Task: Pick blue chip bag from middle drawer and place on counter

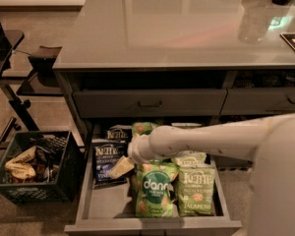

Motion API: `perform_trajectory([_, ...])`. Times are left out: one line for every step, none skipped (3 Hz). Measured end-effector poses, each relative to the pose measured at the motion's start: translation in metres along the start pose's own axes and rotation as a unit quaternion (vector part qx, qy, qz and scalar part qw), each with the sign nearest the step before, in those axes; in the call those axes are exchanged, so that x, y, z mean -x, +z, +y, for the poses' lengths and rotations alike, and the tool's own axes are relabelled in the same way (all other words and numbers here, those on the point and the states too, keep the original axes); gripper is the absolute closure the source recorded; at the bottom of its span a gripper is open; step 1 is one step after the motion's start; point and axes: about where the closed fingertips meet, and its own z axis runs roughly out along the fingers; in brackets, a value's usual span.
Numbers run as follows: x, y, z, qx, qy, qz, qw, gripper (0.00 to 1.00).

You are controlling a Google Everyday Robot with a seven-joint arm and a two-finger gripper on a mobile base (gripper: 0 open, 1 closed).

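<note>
— Where are the jaws sitting?
— Low in the open middle drawer point(105, 208); I cannot tell their opening. The blue chip bag point(107, 159), showing white "Kettle", is lying just left of them, the green "dang" bag point(154, 195) just right.

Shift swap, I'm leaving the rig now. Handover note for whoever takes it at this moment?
Tool: down inside the open middle drawer, at the right edge of the blue chip bag. Cannot tell whether it has the bag.
The bag lies at the drawer's left side, left of the green dang bag and green Kettle bag.
Done: drawer open, tool at the bag.
Left: secure the grasp, lift out, place on the counter.
</note>
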Motion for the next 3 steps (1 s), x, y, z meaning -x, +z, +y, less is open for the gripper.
perform_trajectory([0.004, 0.023, -0.003, -0.030, -0.074, 0.011, 0.9968, 0.00])
perform_trajectory([0.006, 0.040, -0.004, -0.034, -0.115, 0.009, 0.9927, 0.00])
perform_trajectory([0.006, 0.042, -0.002, -0.035, -0.120, 0.013, 0.9921, 0.00])
